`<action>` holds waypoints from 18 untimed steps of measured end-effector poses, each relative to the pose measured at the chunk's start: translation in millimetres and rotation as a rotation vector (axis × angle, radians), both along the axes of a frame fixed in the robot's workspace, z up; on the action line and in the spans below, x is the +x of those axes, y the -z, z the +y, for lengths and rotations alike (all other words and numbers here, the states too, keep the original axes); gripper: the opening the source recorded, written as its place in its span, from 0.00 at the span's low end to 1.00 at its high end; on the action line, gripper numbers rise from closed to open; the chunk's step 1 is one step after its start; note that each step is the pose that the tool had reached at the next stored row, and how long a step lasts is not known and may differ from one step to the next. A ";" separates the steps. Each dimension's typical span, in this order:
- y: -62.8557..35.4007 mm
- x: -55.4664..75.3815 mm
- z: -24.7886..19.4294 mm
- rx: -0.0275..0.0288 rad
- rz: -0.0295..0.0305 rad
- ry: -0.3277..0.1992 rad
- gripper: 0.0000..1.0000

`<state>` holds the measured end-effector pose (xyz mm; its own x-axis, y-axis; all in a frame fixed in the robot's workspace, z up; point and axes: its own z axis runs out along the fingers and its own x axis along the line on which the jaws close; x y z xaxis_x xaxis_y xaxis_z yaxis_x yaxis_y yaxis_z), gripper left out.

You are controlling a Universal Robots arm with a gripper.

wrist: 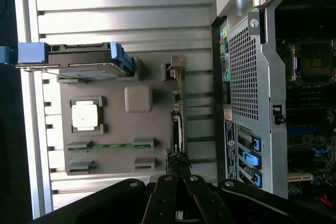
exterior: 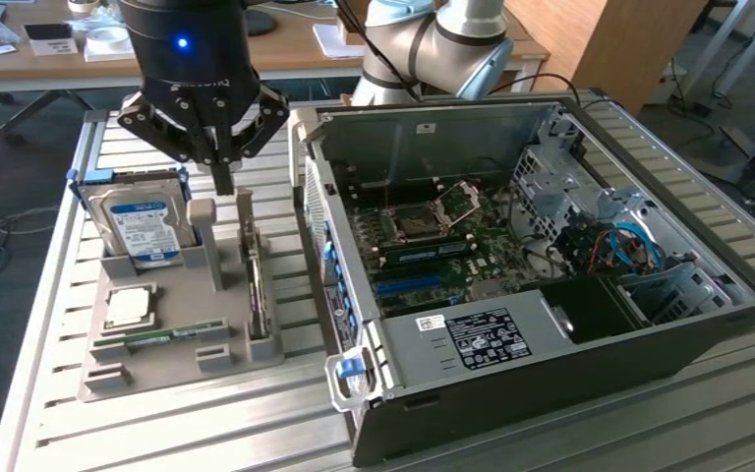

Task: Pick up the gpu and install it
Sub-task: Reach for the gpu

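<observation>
Both fingers of the gripper [exterior: 224, 180] are pressed together, and I see nothing held between them. It hangs point-down over the grey holder [exterior: 168, 366], close above its back part.

The gpu [exterior: 259, 285] stands on its edge in a slot of this holder, at the side nearest to the case [exterior: 483, 344]. It is not yet lifted. From the gripper it lies just below and a little toward the exterior view's right. Its long axis runs from the back of the table [exterior: 220, 423] toward the front, parallel to the side wall of the case. In the wrist view the gpu [wrist: 178, 124] is a thin line, and the closed gripper [wrist: 178, 174] is in line with it, over one end. I judge that the fingers are above the card and do not touch it, but this is not certain.

The holder also carries the drive [exterior: 142, 221], upright, a CPU [exterior: 129, 307] lying flat, and a memory stick [exterior: 154, 339]. The case lies open on its side, well apart from the gripper, with the board [exterior: 443, 246] facing up.

The table is of ribbed metal. Behind it stand wooden desks with papers and some cables.
</observation>
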<state>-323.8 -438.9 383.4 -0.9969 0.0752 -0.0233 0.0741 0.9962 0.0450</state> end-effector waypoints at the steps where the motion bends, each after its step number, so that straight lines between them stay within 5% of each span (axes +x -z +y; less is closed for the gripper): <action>1: 0.1 -0.1 0.0 0.0000 0.0000 0.000 0.11; 18: 5.0 -0.2 0.0 0.0000 0.0001 0.000 0.11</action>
